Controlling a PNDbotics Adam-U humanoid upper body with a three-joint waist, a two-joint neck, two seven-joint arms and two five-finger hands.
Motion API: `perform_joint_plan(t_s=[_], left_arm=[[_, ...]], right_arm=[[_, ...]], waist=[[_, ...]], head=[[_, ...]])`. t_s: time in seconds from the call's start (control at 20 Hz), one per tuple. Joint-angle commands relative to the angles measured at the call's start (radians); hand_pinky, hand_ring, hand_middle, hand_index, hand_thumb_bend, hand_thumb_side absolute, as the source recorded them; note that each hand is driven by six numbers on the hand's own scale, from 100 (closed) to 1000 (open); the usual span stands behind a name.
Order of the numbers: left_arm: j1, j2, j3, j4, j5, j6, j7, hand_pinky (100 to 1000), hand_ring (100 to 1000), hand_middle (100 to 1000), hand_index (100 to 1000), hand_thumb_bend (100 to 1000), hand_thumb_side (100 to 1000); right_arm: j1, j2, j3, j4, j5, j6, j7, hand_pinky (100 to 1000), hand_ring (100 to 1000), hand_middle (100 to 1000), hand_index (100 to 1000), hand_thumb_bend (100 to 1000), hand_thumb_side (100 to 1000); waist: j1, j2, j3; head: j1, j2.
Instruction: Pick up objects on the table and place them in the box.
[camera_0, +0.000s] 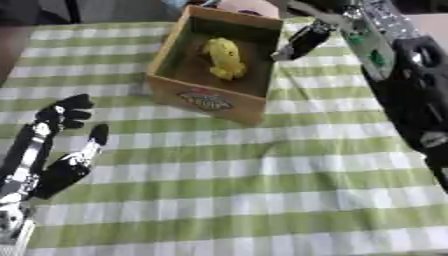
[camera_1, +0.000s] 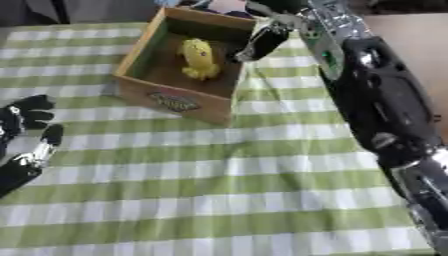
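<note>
- One yellow toy (camera_0: 224, 58) lies inside the wooden box (camera_0: 203, 98).
- Right hand (camera_0: 302, 41) beside the box's right wall, fingers straight, released.
- Left hand (camera_0: 61, 145) well left-below the box, fingers relaxed, empty.

A green-and-white checked cloth (camera_0: 245, 190) covers the bench across most of the frame. At the upper right corner a bare tan strip of bench (camera_1: 411, 30) shows beyond the cloth's edge.
</note>
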Motion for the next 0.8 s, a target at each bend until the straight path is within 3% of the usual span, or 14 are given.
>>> perform_joint_plan(t_s=[0.05,0.35,0.8], left_arm=[[-0.009,0.012,0.014,-0.01,0.013,0.007,0.048,762,778,772,895,295,616],[-0.006,0.005,0.011,-0.02,0.023,0.007,0.099,765,784,775,895,294,629],[0.018,-0.011,0.006,-0.026,0.021,0.004,0.108,765,780,771,889,270,647]], right_arm=[[0.036,-0.038,-0.014,-0.098,-0.056,0.022,-0.052,827,794,818,970,530,336],[0.199,-0.013,-0.011,-0.242,-0.157,0.118,-0.14,820,792,827,926,473,326],[0.429,0.009,-0.032,-0.443,-0.298,0.237,-0.118,813,784,833,901,383,272]], waist=[[0.005,-0.015,-0.012],[0.019,-0.005,-0.056],[0.026,-0.006,-0.077]], head=[[0.038,0.011],[0.086,0.027],[0.095,0.049]])
